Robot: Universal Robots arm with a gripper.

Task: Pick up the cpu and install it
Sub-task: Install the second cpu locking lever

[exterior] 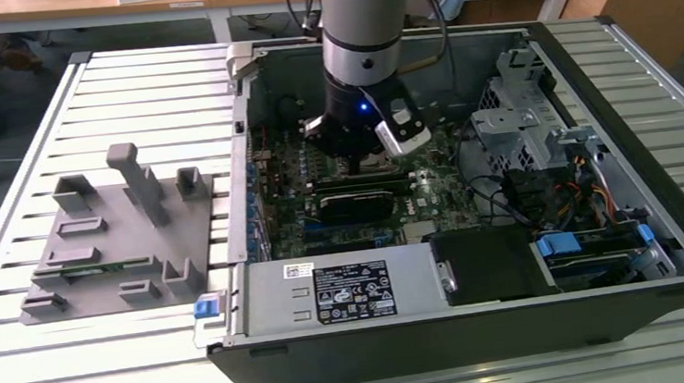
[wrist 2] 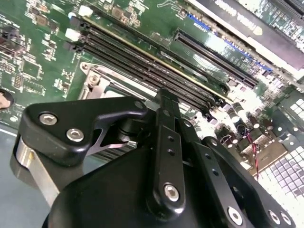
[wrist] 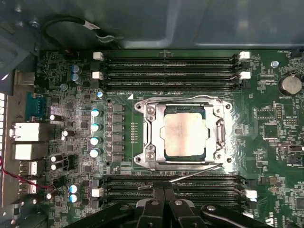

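From my remote seat, I see the small flat square cpu with its silvery metal top (wrist: 185, 136) lying in the black square socket with the metal frame (wrist: 184, 135) on the green motherboard (wrist: 71, 99), so it looks already seated. In the first wrist view the black gripper (wrist: 165, 202) sits at six o'clock from the chip, its fingers drawn together and holding nothing. In the exterior view the arm stands inside the open computer case (exterior: 634, 129), well apart from the grey plastic holder with upright pegs (exterior: 116, 234) on the slatted counter (exterior: 16, 146).
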